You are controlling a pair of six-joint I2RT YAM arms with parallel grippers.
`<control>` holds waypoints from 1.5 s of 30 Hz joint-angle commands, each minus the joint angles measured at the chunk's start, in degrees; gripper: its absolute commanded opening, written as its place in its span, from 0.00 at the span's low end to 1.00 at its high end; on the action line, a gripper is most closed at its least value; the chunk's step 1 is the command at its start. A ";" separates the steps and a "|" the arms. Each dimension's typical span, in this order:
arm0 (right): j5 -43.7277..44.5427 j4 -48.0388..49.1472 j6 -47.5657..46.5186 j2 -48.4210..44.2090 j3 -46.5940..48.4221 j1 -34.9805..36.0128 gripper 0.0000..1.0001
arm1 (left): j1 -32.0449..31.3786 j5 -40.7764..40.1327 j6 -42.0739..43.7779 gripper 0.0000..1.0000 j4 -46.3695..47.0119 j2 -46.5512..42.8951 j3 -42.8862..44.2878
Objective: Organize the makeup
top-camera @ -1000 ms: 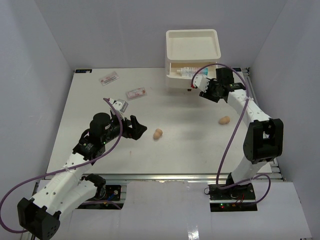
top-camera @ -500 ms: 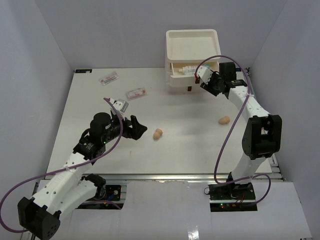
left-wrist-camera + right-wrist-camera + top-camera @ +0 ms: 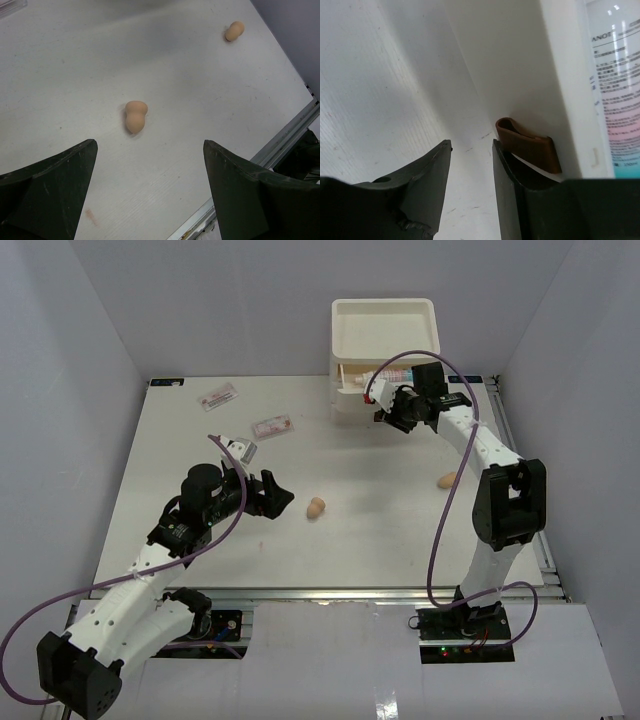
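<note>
Left gripper [image 3: 150, 145]: centring over the peach sponge [image 3: 135, 116] just ahead of its wide-spread, empty jaws seemed advisable before closing.

Right gripper [image 3: 471, 145]: the arm reached far. The jaws were narrowly parted, pinching nothing. The brown handle [image 3: 527, 145] sat just outside one finger, the white tube [image 3: 615, 90] beyond.

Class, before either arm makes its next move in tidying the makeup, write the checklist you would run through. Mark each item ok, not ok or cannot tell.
1. The left gripper stands wide open: ok.
2. The near sponge lies ahead of it, untouched: ok.
3. The right gripper is empty, its gap narrow: ok.
4. The handle sits inside that gap: not ok, it is beside it.
5. The tube lies in the open drawer: ok.
6. The packets are put away: not ok, both lie on the table.
</note>
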 commanded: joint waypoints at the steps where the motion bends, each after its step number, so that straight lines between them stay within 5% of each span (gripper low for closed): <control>1: 4.11 12.33 3.70 4.12 6.73 -0.19 0.46 | 0.54 1.12 -0.26 0.98 1.26 -0.01 -0.65; 13: -3.55 11.90 6.15 5.14 8.92 1.10 0.43 | 0.90 1.13 -0.27 0.98 1.26 0.18 -0.66; 26: 11.99 21.73 13.45 8.11 11.00 1.31 0.42 | 1.25 1.83 -0.51 0.98 1.51 0.54 -0.67; 45: 17.48 31.80 15.74 5.55 3.13 2.83 0.52 | 1.34 2.51 -0.61 0.98 1.89 0.51 -0.87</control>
